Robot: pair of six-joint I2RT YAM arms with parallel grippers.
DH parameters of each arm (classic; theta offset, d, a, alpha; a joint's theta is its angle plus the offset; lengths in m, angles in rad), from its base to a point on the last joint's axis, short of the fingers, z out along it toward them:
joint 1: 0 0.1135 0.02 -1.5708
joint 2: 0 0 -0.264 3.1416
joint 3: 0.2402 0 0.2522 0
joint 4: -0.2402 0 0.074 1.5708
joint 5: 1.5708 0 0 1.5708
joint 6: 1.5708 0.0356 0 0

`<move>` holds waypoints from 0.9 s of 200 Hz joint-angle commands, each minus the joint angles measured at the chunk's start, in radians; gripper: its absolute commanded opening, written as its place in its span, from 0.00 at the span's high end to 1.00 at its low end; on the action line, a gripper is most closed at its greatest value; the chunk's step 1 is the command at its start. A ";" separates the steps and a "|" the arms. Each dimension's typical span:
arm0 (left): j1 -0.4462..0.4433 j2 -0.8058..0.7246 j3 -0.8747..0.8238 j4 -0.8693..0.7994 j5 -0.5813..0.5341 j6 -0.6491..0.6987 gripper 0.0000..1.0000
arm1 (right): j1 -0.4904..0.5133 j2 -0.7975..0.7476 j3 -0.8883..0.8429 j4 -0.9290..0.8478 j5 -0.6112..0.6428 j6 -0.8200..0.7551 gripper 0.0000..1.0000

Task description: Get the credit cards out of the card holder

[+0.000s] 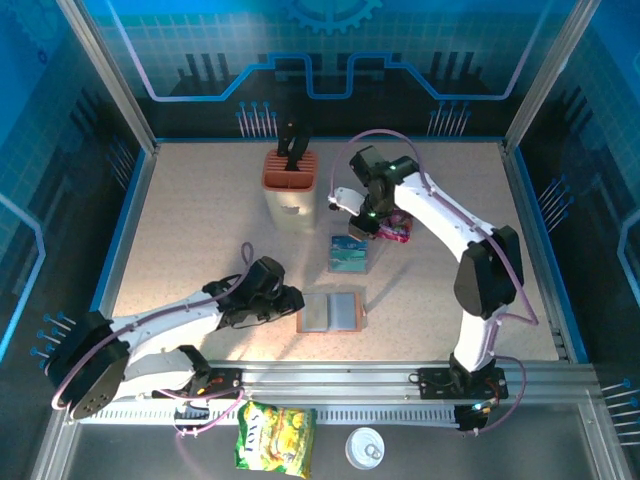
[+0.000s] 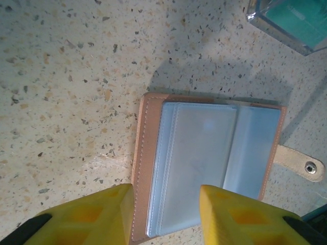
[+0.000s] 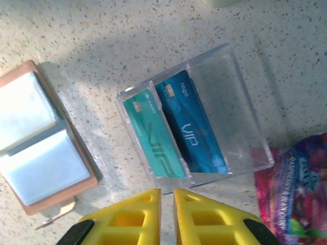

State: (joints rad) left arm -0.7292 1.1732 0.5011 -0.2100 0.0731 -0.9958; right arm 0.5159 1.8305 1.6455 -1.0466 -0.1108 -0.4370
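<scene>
The card holder [image 1: 331,312] lies open and flat on the table, brown with grey-blue pockets [image 2: 204,158]. My left gripper [image 2: 166,214] is open; its yellow fingers straddle the holder's near left corner, one over the table and one over the pockets. Two credit cards, a teal one [image 3: 153,135] and a blue one [image 3: 191,127], rest side by side in a clear plastic tray [image 3: 240,102]. By that tray's back right edge, my right gripper [image 3: 167,204] hovers with its jaws almost together and nothing between them. The holder [image 3: 36,148] lies in front of the tray.
A purple snack packet [image 3: 296,189] lies right of the tray. An orange-topped beige knife block [image 1: 290,182] stands at the back. Off the table's front rail lie a green snack bag [image 1: 275,438] and a white lid [image 1: 366,448]. Metal frame posts border the table.
</scene>
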 commanded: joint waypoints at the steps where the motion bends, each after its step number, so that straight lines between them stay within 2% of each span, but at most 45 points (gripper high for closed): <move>1: 0.007 0.024 0.005 0.035 0.030 -0.010 0.63 | 0.002 -0.074 -0.089 0.119 -0.048 0.243 0.88; 31: 0.006 0.049 0.008 0.043 0.036 -0.005 0.66 | 0.007 -0.187 -0.249 0.259 -0.127 0.480 0.94; 51: 0.006 0.066 0.008 0.054 0.038 -0.002 0.76 | 0.015 -0.239 -0.353 0.343 -0.208 0.642 0.95; 67: 0.005 0.076 0.003 0.069 0.040 -0.004 0.80 | 0.026 -0.248 -0.405 0.366 -0.261 0.747 0.95; 102: 0.004 0.100 0.000 0.079 0.043 0.001 0.88 | 0.093 -0.287 -0.541 0.475 -0.293 0.887 0.97; 124: 0.004 0.125 0.010 0.075 0.051 0.014 0.90 | 0.138 -0.318 -0.627 0.574 -0.308 0.976 0.91; 147: 0.005 0.150 0.014 0.069 0.059 0.016 0.97 | 0.176 -0.329 -0.683 0.646 -0.312 1.043 0.89; 180: 0.004 0.169 0.021 0.061 0.060 0.008 0.98 | 0.228 -0.313 -0.714 0.695 -0.298 1.105 0.83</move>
State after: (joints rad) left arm -0.7292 1.3277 0.5011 -0.1402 0.1131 -0.9924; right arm 0.7086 1.5280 0.9531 -0.4358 -0.4004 0.5762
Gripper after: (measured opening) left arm 0.042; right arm 0.159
